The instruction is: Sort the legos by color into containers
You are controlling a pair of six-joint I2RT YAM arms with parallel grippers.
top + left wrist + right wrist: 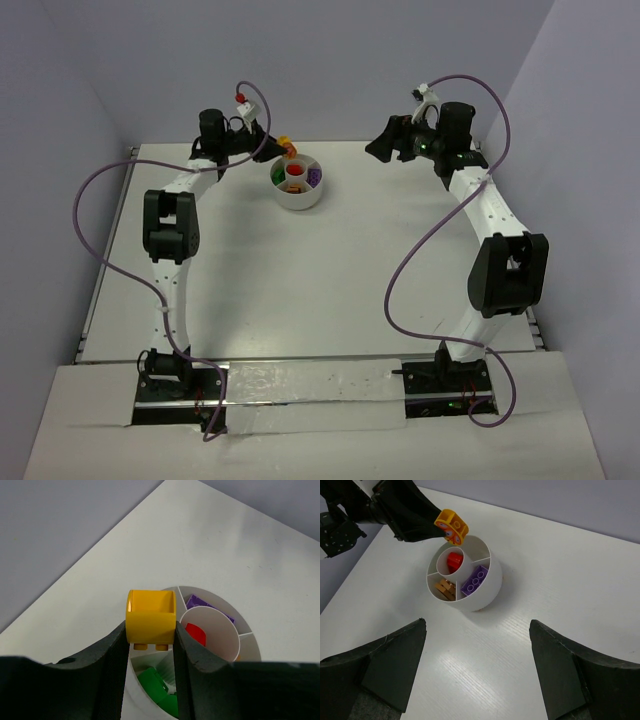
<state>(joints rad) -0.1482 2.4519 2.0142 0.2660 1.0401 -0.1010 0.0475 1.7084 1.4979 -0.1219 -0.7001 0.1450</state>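
**Yellow brick held over the bowl's rim**

The left gripper [150, 639] is clamped on a yellow brick [150, 617], one dark finger [107, 652] pressed against each side of it. The brick hangs just above the bowl [481, 596] at its far-left rim as the top view shows it, and is not touching the bowl. From the right wrist view some red shows on the brick's lower face. Which wedge lies under it I cannot tell, since the brick sits over the rim itself.

Inside the bowl, a red brick [453, 560] lies in the centre well. A purple brick [474, 580] lies flat, studs up, in a wedge on the bowl's right side in the top view. Orange-brown bricks [446, 588] fill the wedge next to the purple one. Green bricks [156, 686] lie in a wedge on the bowl's left side, just below the left gripper's fingers in its wrist view. The wedge at the bowl's far side looks bare white.

The right gripper [477, 667] hangs well to the right of the bowl, above the table [300, 290], its fingers spread wide with nothing between them. The bowl stands near the far middle of the table.
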